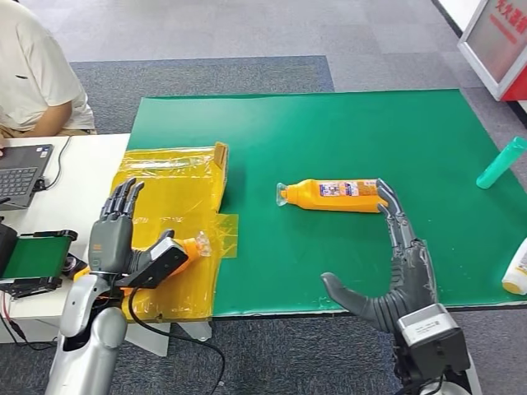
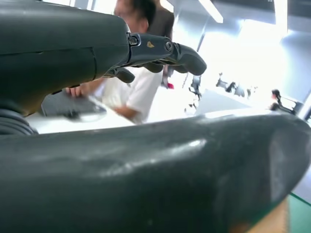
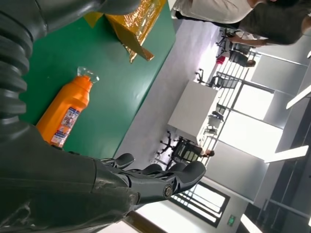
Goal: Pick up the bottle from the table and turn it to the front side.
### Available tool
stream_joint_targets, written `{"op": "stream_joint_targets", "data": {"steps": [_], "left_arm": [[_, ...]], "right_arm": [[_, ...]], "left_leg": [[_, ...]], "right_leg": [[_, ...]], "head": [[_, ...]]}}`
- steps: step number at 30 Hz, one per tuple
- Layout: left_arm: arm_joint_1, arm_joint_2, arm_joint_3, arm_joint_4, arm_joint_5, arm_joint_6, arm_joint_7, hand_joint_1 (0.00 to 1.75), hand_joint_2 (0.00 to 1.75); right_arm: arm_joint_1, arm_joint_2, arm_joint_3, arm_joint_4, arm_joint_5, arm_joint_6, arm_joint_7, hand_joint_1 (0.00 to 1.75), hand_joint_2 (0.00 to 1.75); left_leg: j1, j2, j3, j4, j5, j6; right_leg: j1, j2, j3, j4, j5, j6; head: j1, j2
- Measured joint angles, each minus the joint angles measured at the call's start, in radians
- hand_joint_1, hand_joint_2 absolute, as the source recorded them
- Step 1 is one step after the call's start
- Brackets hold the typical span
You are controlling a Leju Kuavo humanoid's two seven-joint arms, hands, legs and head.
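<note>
At the near edge of the green tabletop, right hand spread wide, palm turned inward, thumb stretched out to the side and holding nothing. Fingertips right at the base end of the orange bottle, touching or just short of it; cannot tell which. Seen from the right wrist too: fingers straight and apart, bottle beyond them on the green surface.

Bottle lying on its side, clear cap pointing toward the yellow wrapped box, printed label facing up, well apart from everything else. Not yet gripped, not yet lifted.

Left hand raised over the yellow box, fingers straight up and apart, thumb laid across a second orange bottle resting there; no closing of fingers around it visible.

Farther out: teal bottle and white bottle near the far right side, laptop and a seated person beyond the box.

Risks, as a judgement. Round body on a smooth surface, so likely to roll or skid away if pushed at the base by the fingertips before the thumb comes round. Contact only at the very end, so likely to pivot and tip cap-down once lifted; better reached nearer the middle. Glossy plastic and label, so possible slip during the turn if held loosely. Wide thumb sweep close to the tabletop edge, so possible scrape on the surface.
</note>
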Motion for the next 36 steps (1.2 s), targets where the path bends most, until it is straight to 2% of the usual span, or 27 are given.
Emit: {"op": "stream_joint_targets", "data": {"steps": [4,8,12,19,23,27,31,34,36], "left_arm": [[0.031,-0.039,0.018,-0.042,0.331,-0.160,-0.015,0.00,0.00],[0.099,-0.068,0.014,-0.085,0.674,-0.327,0.026,0.00,0.00],[0.174,-0.071,-0.013,-0.099,0.860,-0.374,0.027,0.00,1.75],[0.332,-0.067,-0.051,-0.227,1.127,-0.369,0.075,0.00,1.75],[0.404,-0.056,-0.049,-0.315,1.122,-0.350,0.081,0.00,1.75],[0.437,-0.051,-0.042,-0.373,1.107,-0.353,0.082,0.00,1.75],[0.461,-0.069,0.014,-0.428,1.165,-0.422,0.112,0.00,0.00],[0.482,-0.106,0.117,-0.475,1.208,-0.542,0.156,0.00,0.00],[0.494,-0.126,0.187,-0.495,1.193,-0.585,0.168,0.00,0.00]], "right_arm": [[0.005,0.000,-0.004,-0.002,0.002,0.046,0.038,0.00,1.75],[0.059,-0.005,-0.040,0.017,-0.139,0.115,0.068,0.00,1.75],[0.118,-0.010,-0.113,0.063,-0.209,0.188,0.043,0.00,1.75],[0.148,-0.016,-0.178,0.105,-0.224,0.243,0.051,0.00,1.75],[0.156,-0.020,-0.181,0.116,-0.244,0.247,0.067,0.00,1.75],[0.158,-0.022,-0.181,0.130,-0.250,0.245,0.075,0.00,1.75],[0.144,-0.022,-0.163,0.151,-0.243,0.221,0.104,0.00,1.75],[0.115,-0.024,-0.117,0.184,-0.230,0.159,0.124,0.00,1.75],[0.100,-0.031,-0.084,0.208,-0.236,0.115,0.127,0.00,1.75]], "left_leg": [[0.000,0.000,0.000,0.000,0.000,0.000],[0.000,0.000,0.000,0.000,-0.002,0.001],[0.000,0.000,0.000,0.000,-0.003,0.001],[0.000,0.000,0.001,0.000,-0.005,0.000],[0.000,0.000,0.001,0.000,-0.005,0.000],[0.000,0.000,0.001,0.000,-0.005,0.000],[0.000,0.000,0.001,0.000,-0.006,0.001],[0.000,0.000,0.002,0.000,-0.006,0.000],[0.000,0.000,0.003,0.000,-0.006,0.000]], "right_leg": [[0.000,0.000,0.000,0.000,0.000,0.000],[0.000,0.000,0.001,0.000,-0.002,0.001],[0.000,0.000,0.001,0.000,-0.003,0.001],[0.000,0.000,0.001,0.000,-0.005,0.000],[0.000,0.000,0.001,0.000,-0.005,0.001],[0.000,0.000,0.002,0.000,-0.005,0.001],[0.000,0.000,0.003,0.000,-0.005,0.001],[0.000,0.000,0.003,0.000,-0.005,0.001],[0.000,0.000,0.003,0.000,-0.006,0.001]], "head": [[0.000,0.000],[0.000,0.000],[0.000,0.000],[0.000,0.000],[0.000,0.000],[0.000,0.000],[0.000,0.000],[0.000,0.000],[0.000,0.000]]}}
